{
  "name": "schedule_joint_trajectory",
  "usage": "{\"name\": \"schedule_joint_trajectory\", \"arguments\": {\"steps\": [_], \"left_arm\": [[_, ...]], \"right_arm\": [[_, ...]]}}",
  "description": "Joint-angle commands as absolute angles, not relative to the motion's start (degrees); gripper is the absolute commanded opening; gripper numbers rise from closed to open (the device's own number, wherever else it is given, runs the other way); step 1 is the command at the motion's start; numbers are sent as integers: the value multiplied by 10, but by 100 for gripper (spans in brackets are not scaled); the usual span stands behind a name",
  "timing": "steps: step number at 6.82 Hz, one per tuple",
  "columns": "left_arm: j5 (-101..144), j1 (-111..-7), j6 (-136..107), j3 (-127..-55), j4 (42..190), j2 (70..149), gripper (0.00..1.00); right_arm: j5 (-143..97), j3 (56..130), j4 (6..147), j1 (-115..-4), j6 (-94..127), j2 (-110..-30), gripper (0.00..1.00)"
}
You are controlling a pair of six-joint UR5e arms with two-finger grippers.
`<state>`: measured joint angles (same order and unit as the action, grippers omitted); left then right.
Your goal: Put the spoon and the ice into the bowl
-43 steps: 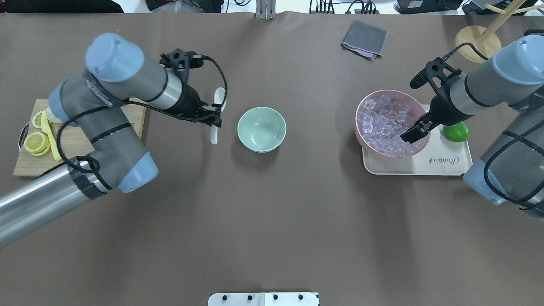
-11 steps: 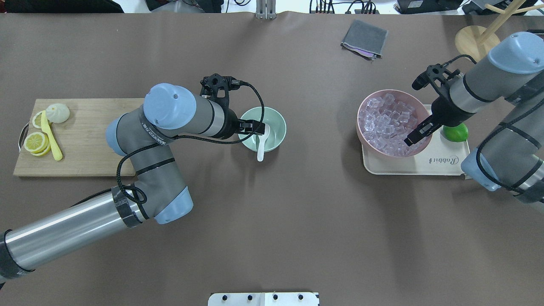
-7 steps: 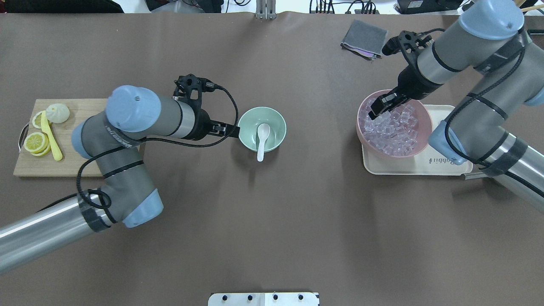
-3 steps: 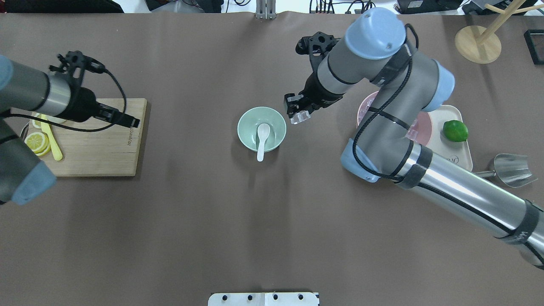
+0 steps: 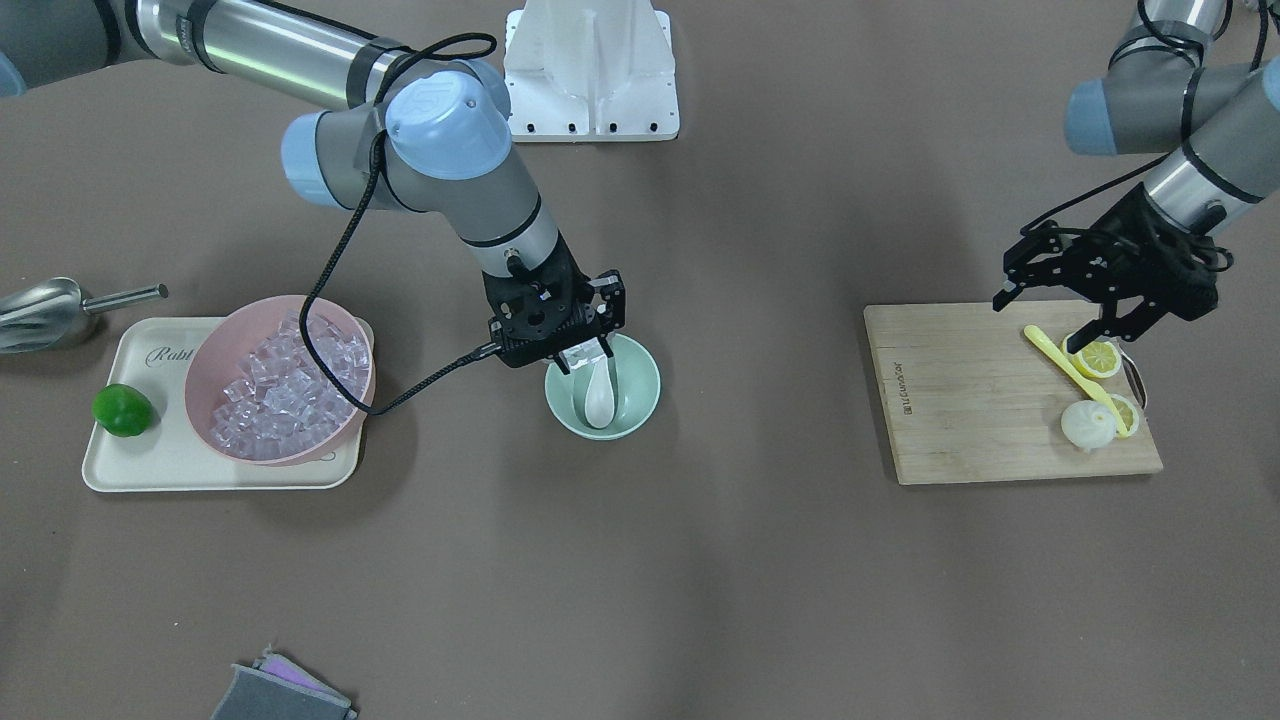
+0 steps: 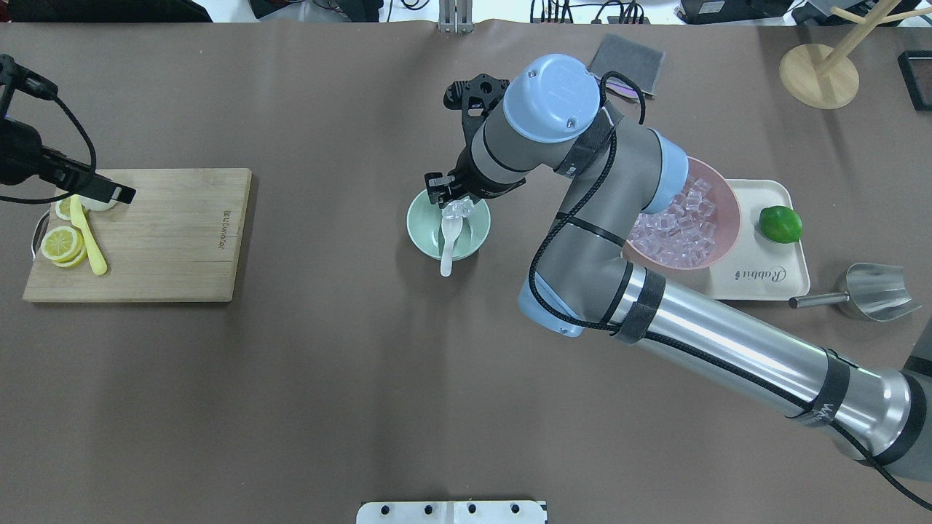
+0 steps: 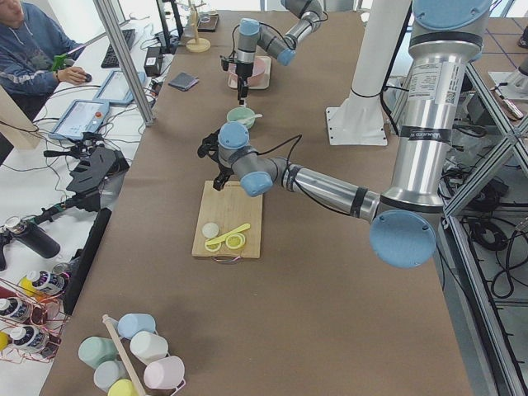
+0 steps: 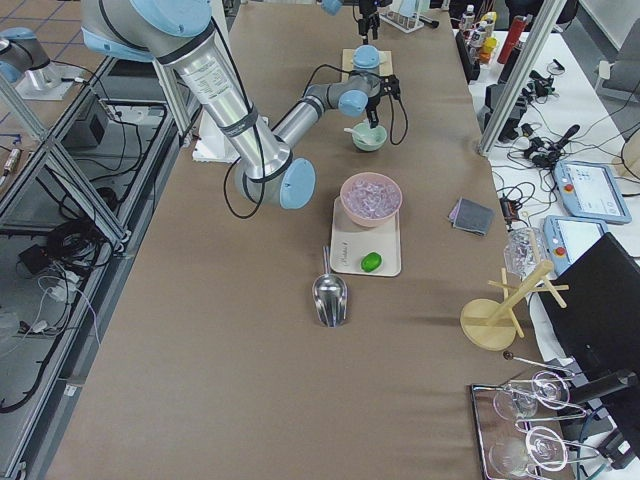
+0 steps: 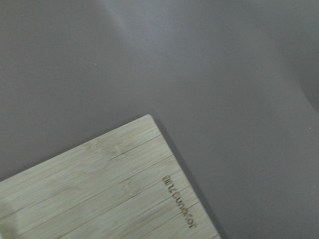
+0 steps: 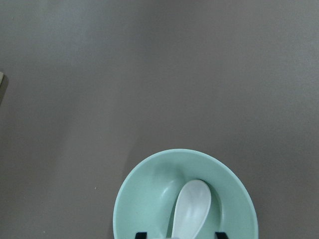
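The mint-green bowl (image 6: 419, 225) stands mid-table, also in the front view (image 5: 642, 398) and the right wrist view (image 10: 144, 199). The white spoon (image 6: 447, 246) lies in it, scoop inside and handle over the near rim; it also shows in the front view (image 5: 600, 393) and the right wrist view (image 10: 191, 206). My right gripper (image 6: 455, 207) is opening to let a clear ice cube (image 6: 458, 210) go just over the bowl, as the front view (image 5: 580, 354) shows. My left gripper (image 5: 1040, 322) is open and empty above the far-left end of the cutting board (image 6: 160, 233).
A pink bowl of ice cubes (image 6: 688, 233) and a lime (image 6: 780, 224) sit on a cream tray (image 6: 764, 280) at the right, a metal scoop (image 6: 874, 291) beside it. Lemon slices (image 6: 62, 244) and a yellow spoon (image 6: 87, 233) lie on the board. A grey cloth (image 6: 626, 58) lies at the back.
My right gripper has carried the ice cube left, from beside the bowl to over it. My left arm has drawn back farther left. The spoon has stayed in the bowl.
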<state>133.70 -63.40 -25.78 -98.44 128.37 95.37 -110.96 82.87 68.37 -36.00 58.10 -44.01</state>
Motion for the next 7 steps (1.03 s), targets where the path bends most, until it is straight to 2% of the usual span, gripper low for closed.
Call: {"name": "schedule_joint_trajectory", "arguments": {"steps": [1,2,4,7], "left_arm": [[1346,-645,-246,-981,1286,940,98],[1346,-646,-246,-981,1286,935,98],[1371,-689,-190,-982,1281,905,98],[1385,-748,-122,-979,1278,843,98]], "right_arm": [[-1083,818,651,-348,592,-447,100],[-1094,829,652,-354,587,-456,100],[-1181,915,653,-415,516,-571,100],[-1352,968,656,-590,316,-730,100]]}}
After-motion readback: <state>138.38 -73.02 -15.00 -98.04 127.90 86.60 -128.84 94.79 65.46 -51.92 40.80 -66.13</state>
